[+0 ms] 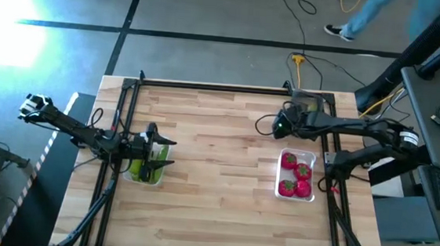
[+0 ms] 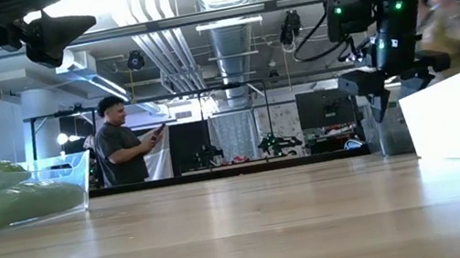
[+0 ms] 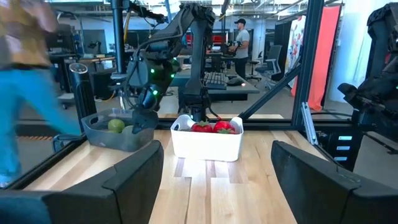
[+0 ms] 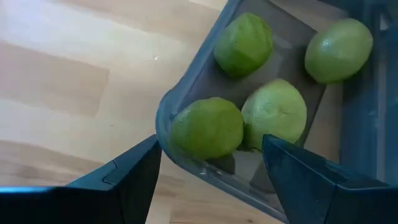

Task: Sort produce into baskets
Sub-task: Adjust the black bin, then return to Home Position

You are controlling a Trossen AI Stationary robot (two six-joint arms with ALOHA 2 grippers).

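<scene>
My right gripper [image 1: 284,126] is open above the near left corner of the dark grey basket [image 4: 186,81] at the table's far right. Several green limes [image 4: 273,112] lie in the basket, and one lime [image 4: 207,127] lies just beyond the open fingers, untouched. A white basket [image 1: 310,157] with several red tomatoes [image 1: 295,176] stands nearer, at the right. My left gripper [image 1: 162,153] is open and empty above a clear basket [image 1: 133,175] of green cucumbers [image 2: 11,205] at the table's left.
Black frame rails [image 1: 207,87] run round the wooden table. The broad middle of the table [image 1: 216,170] is bare wood. A person [image 2: 120,148] stands in the room behind, and another person [image 1: 366,17] walks past the table's far side.
</scene>
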